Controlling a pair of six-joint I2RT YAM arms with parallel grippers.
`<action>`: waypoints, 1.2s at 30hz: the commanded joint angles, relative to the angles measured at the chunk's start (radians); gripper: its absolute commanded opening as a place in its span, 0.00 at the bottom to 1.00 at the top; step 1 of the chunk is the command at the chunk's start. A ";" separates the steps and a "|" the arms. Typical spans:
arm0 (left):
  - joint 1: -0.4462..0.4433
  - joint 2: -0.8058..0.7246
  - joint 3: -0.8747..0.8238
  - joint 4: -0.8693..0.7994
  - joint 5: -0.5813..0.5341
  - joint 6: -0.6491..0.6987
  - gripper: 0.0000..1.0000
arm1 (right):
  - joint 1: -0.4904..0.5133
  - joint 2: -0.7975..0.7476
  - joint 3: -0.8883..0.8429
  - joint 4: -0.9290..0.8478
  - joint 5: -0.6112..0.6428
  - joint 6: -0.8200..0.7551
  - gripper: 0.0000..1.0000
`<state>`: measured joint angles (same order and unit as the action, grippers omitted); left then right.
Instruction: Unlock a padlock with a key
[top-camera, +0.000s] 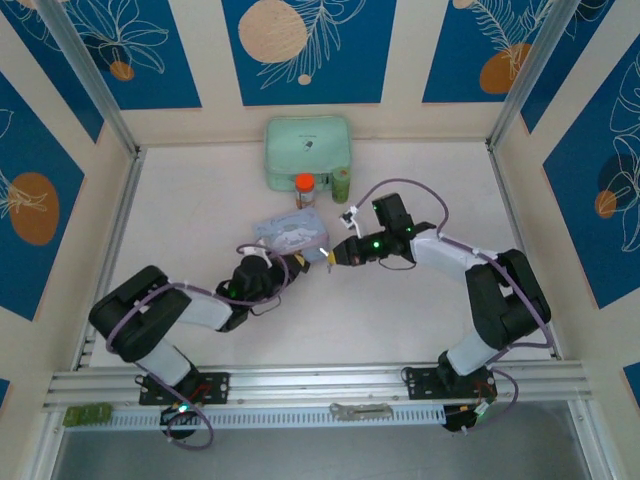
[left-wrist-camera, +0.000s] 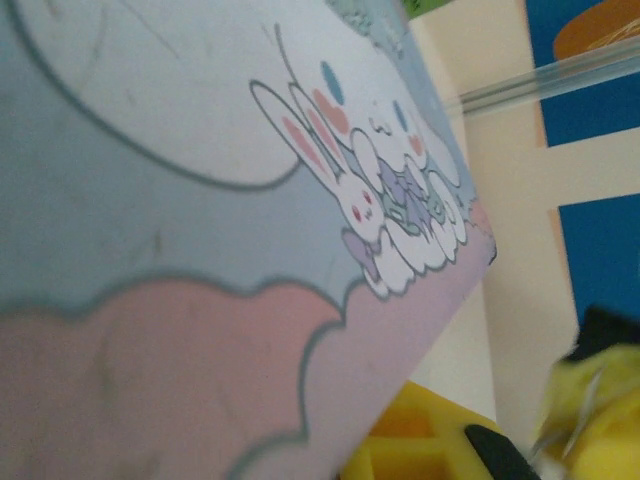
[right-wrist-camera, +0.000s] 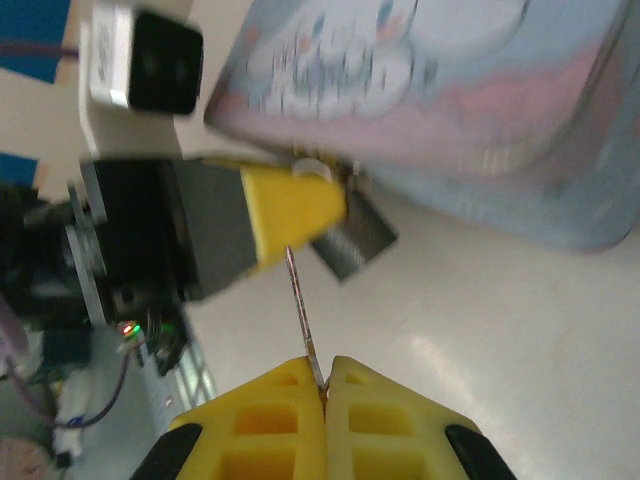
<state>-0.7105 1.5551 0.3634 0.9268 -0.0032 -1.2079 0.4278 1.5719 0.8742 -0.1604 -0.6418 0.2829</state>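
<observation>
Two grips: right fingers are pinching your key, left fingers clamping the padlock; you're lining up insertion, so aim true.

Right arm forward, jaws together

Cartoon tin mid-table; mint box, orange-capped jar behind.

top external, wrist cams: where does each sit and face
Top external: above and behind, looking down on the table, both arms, left gripper, right gripper.
Left wrist: on the left arm, facing the cartoon tin; own finger below.
Right wrist: on the right arm, facing the left gripper and padlock; right gripper shut on the key.
All three share the tin.
</observation>
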 joint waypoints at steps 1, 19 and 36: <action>0.018 -0.086 -0.019 -0.017 0.025 -0.023 0.00 | -0.001 -0.025 -0.043 0.063 -0.184 0.021 0.00; 0.019 -0.072 -0.057 0.151 0.050 -0.129 0.00 | 0.063 0.109 -0.130 0.373 -0.178 0.251 0.00; 0.029 0.106 -0.087 0.481 0.117 -0.222 0.00 | 0.014 0.118 -0.181 0.366 -0.227 0.235 0.00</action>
<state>-0.6910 1.6917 0.2867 1.3025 0.0799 -1.4025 0.4400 1.6775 0.7002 0.2161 -0.8215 0.5247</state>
